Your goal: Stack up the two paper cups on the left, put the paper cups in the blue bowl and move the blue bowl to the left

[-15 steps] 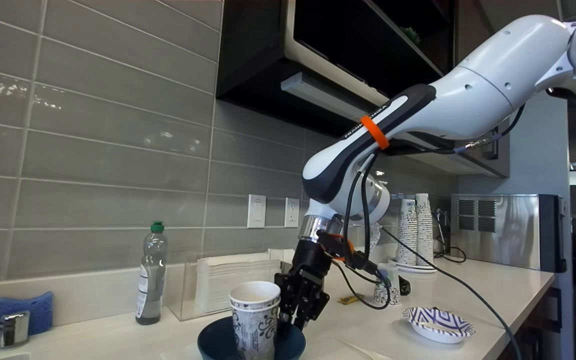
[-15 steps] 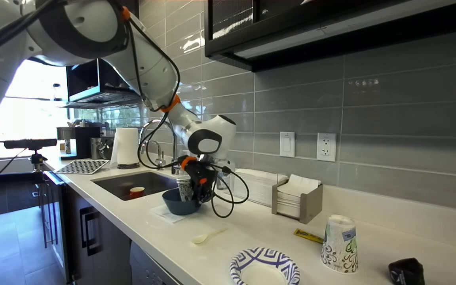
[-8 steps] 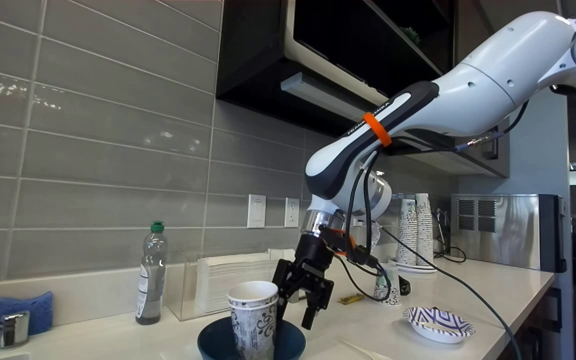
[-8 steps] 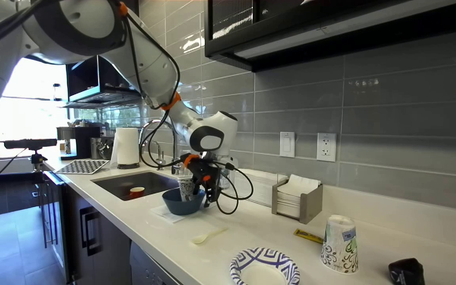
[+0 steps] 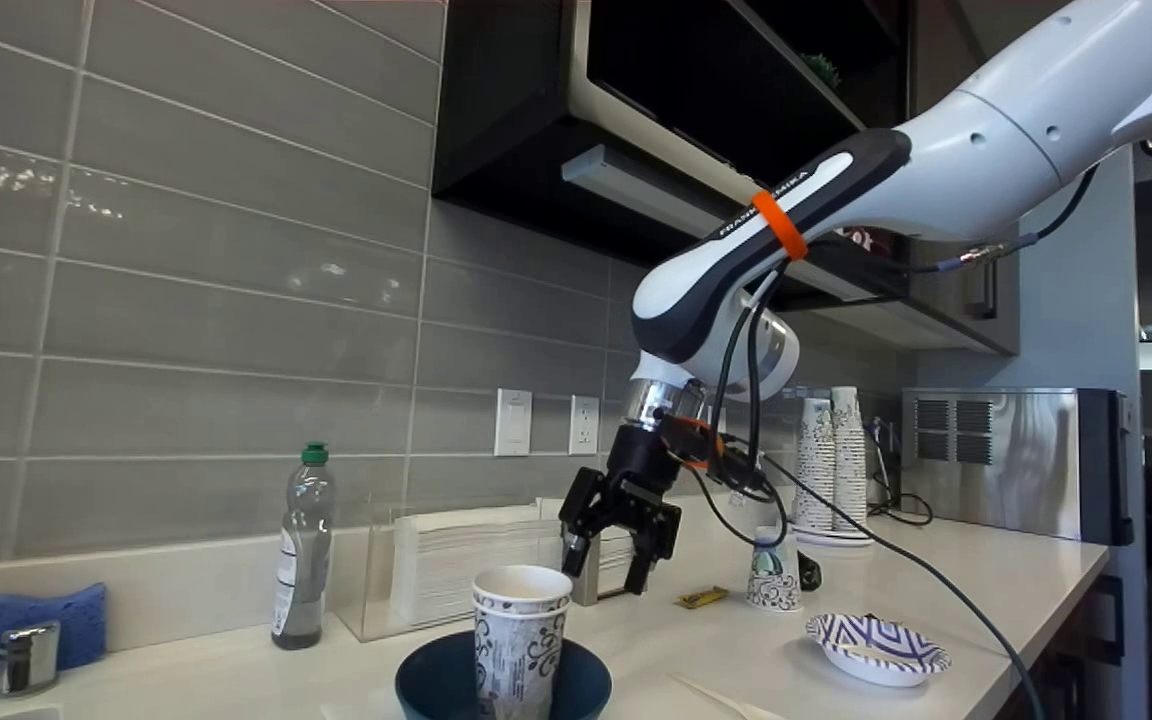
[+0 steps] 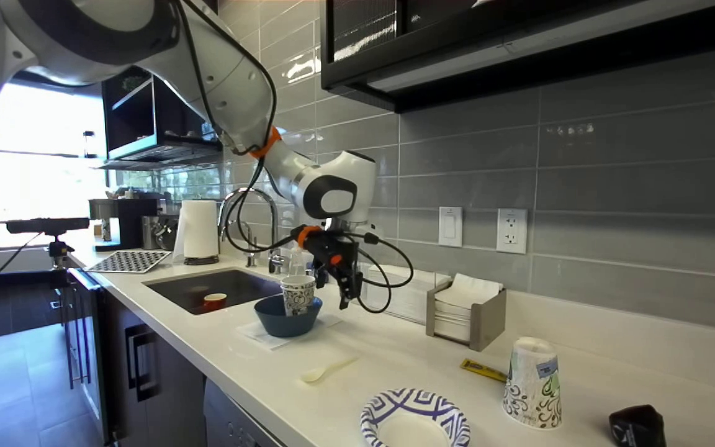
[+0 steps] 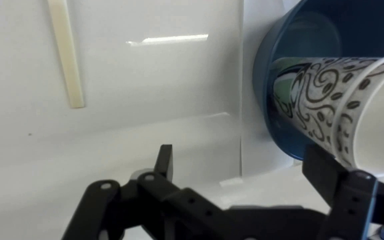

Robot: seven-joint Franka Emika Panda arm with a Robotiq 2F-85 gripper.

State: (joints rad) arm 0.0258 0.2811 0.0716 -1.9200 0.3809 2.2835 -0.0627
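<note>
Sitting nested, mouths up, in the blue bowl (image 6: 286, 326), the two paper cups (image 7: 325, 96) showed two white rims, one above the other, brown scrolls and bean shapes, a green-and-blue patch near the base. Bowl was plain, glossy, on a white sheet (image 7: 255, 146) on the tabletop (image 6: 395, 354). Fingers (image 5: 656, 535) were splayed and free, near the rims.

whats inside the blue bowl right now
The blue bowl holds two paper cups, one nested in the other. Most of the outside of the inner cup is covered; so is the bowl floor beneath the stack.
</note>
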